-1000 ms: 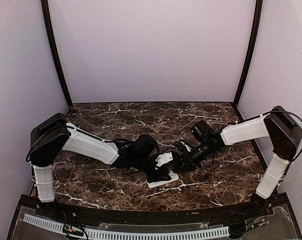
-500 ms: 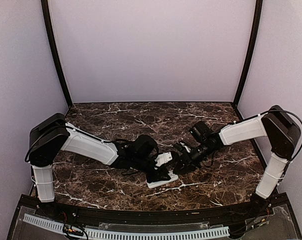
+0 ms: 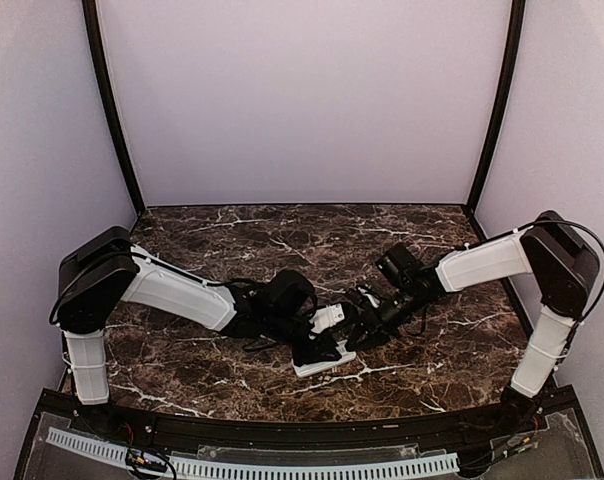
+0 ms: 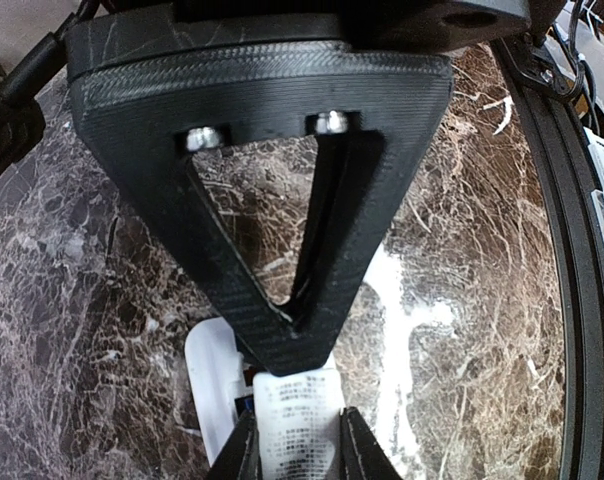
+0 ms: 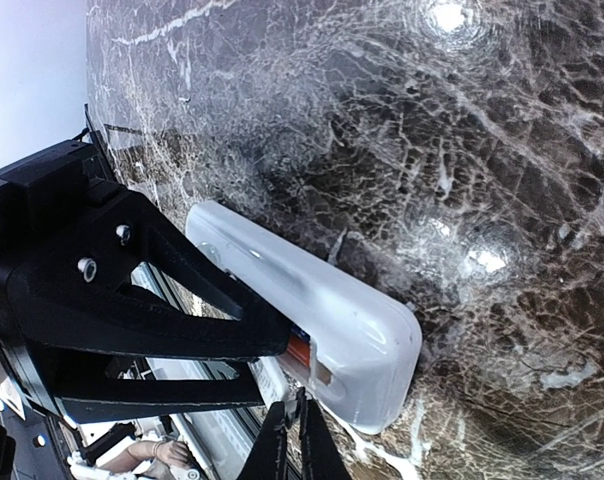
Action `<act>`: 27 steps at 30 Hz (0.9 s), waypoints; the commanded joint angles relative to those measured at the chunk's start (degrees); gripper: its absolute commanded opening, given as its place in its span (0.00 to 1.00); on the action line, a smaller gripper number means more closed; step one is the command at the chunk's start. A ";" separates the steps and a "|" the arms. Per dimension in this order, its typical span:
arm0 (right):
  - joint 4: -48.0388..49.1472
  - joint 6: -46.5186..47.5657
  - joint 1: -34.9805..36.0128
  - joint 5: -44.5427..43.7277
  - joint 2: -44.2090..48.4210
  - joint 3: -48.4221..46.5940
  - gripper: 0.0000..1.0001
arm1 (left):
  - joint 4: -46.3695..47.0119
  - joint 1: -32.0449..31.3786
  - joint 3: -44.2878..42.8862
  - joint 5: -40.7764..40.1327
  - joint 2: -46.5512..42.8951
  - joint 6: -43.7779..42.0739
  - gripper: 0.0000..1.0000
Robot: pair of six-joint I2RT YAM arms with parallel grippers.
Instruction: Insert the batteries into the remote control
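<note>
The slim white plastic remote control (image 5: pixel 332 300) looks smooth and glossy. The dark brown marble-patterned table (image 5: pixel 462 150) shines. Black plastic fingers (image 4: pixel 222 280) of the right gripper (image 4: pixel 294 335) are matt, finely ridged.

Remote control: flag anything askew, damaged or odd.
Nothing looks damaged or spilled. The slim white plastic remote control, clamped by the left gripper, shows an orange-red spot at its edge; too small to identify.

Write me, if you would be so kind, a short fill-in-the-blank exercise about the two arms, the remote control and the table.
1. The remote control is gripped between the jaws of the ____ gripper.
2. The right gripper, close beside the handset, has its jaws ____.
3. The table has a dark ____ pattern with white veins.

Missing words: left; shut; marble.
</note>
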State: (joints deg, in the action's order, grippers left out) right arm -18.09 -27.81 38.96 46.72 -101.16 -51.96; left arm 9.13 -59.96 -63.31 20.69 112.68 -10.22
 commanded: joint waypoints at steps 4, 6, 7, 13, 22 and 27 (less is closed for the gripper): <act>1.18 -0.14 0.48 1.31 -1.63 -1.36 0.05 | -6.58 -0.15 2.50 -0.91 -0.71 0.47 0.15; 1.21 -0.14 0.48 1.48 -1.87 -1.65 0.04 | -6.58 -0.16 2.49 -0.75 -0.71 0.42 0.15; 1.21 -0.07 0.50 1.53 -1.96 -1.85 0.04 | -6.58 -0.16 2.51 -0.70 -0.71 0.40 0.15; 1.72 -0.22 0.50 2.02 -2.38 -2.26 0.00 | -6.58 -0.14 2.61 -0.45 -0.77 0.29 0.15; 1.91 -0.18 0.50 2.06 -2.76 -2.48 0.00 | -6.58 -0.08 2.59 -0.71 -0.99 0.22 0.24; 2.18 -0.14 0.50 2.06 -3.19 -2.49 0.00 | -6.58 -0.06 2.70 -0.82 -1.13 0.26 0.31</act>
State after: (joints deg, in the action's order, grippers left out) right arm -18.50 -28.14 38.89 47.62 -102.98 -53.06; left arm 9.04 -59.96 -62.92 20.58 112.40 -10.07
